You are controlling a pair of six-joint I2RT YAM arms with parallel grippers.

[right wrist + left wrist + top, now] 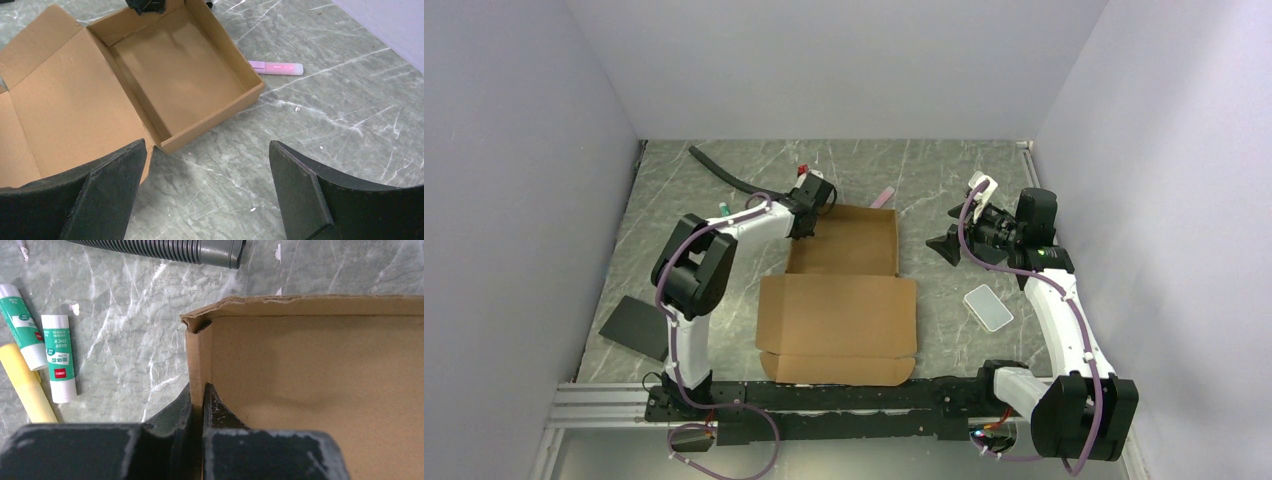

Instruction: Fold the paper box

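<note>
The brown paper box (844,290) lies mid-table, its tray part standing with walls up at the far end and its lid flat toward the arms. My left gripper (804,220) is shut on the tray's left side wall (198,360) near the far left corner, one finger on each side. My right gripper (949,245) is open and empty, hovering to the right of the box. In the right wrist view the tray (180,70) and open lid (65,115) lie ahead of the spread fingers (295,180).
A black corrugated hose (724,172), two glue sticks (58,357) and a yellow marker (27,387) lie left of the box. A pink marker (277,68) lies by its far right. A translucent lid (988,307) sits right, a black pad (637,325) near left.
</note>
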